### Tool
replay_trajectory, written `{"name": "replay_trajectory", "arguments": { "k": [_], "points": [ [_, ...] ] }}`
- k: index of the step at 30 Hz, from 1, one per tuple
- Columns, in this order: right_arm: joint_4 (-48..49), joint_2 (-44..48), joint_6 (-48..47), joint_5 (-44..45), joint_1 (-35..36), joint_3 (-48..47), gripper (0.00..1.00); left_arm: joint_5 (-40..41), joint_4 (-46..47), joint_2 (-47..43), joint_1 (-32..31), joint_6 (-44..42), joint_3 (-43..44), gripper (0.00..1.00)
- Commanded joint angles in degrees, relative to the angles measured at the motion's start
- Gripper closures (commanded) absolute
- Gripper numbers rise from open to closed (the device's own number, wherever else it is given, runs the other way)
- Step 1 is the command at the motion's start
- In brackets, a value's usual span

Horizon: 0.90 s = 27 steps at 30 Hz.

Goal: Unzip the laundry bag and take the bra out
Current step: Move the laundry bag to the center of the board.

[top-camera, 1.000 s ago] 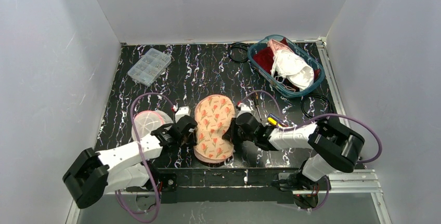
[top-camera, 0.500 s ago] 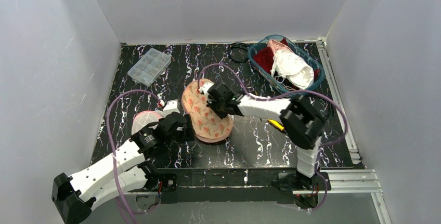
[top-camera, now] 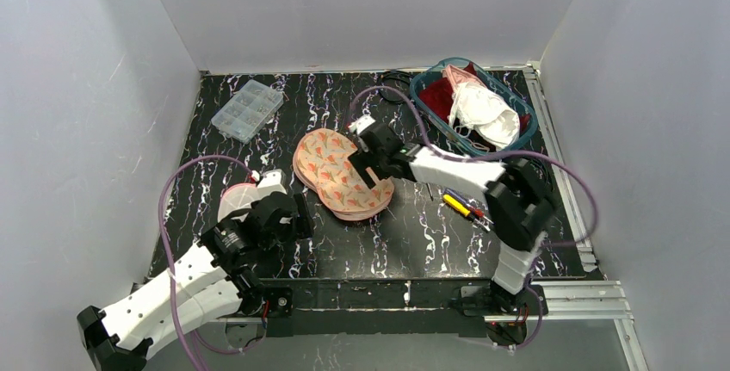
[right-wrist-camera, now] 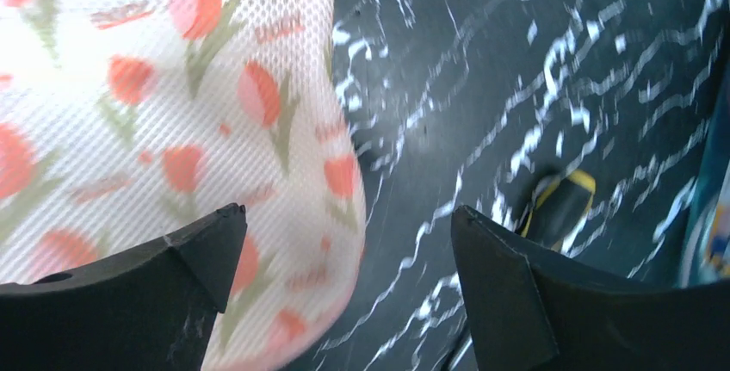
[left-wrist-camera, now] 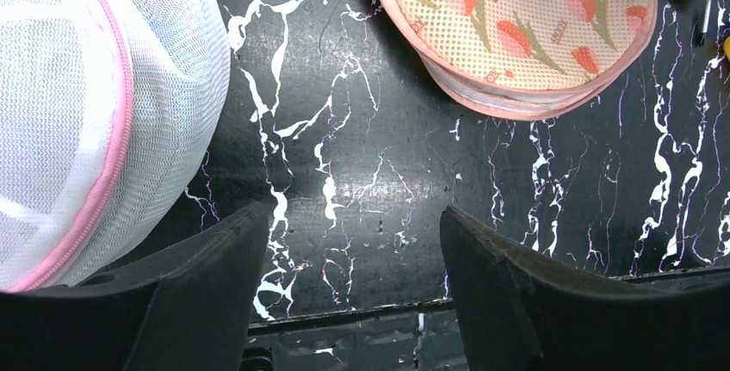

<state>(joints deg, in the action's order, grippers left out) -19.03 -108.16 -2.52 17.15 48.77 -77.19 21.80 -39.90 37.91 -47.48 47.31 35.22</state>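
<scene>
Since the floral mesh laundry bag [top-camera: 343,175] looks light and soft but padded enough to keep its shape, I'd expect it to slide on the desk [top-camera: 405,233] when tugged. So pin the pink rim with one hand and take the zip pull, which I can't spot, with the other. Bag lies mid-desk, bra not visible inside; right hand [right-wrist-camera: 344,220] is spread wide over its edge gripping nothing, left hand [left-wrist-camera: 351,216] also apart over bare desk beside a white mesh bag [left-wrist-camera: 77,104]. Teal basket [top-camera: 529,121] back right holds white and red clothes [top-camera: 482,113].
</scene>
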Motion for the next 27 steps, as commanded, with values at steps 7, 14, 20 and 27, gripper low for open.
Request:
{"name": "replay_trajectory", "arguments": {
  "k": [7, 14, 20, 27],
  "points": [
    [19.2, 33.4, 49.8, -0.3, 2.0, 34.1, 0.06, 2.0, 0.7, 0.3, -0.2, 1.3, 0.1, 0.29],
    [37.4, 35.0, 70.8, -2.0, 3.2, 48.4, 0.03, 0.4, 1.6, -0.1, -0.2, 2.9, -0.6, 0.29],
    [47.1, 29.0, 78.5, -0.4, 3.3, 51.1, 0.01, -0.1, 1.2, -1.9, -0.2, 4.8, -1.7, 0.28],
    [47.6, 21.0, 76.9, -0.6, 2.9, 47.9, 0.27, 0.1, 0.2, -3.0, -0.2, 4.9, -1.9, 0.28]
  ]
}}
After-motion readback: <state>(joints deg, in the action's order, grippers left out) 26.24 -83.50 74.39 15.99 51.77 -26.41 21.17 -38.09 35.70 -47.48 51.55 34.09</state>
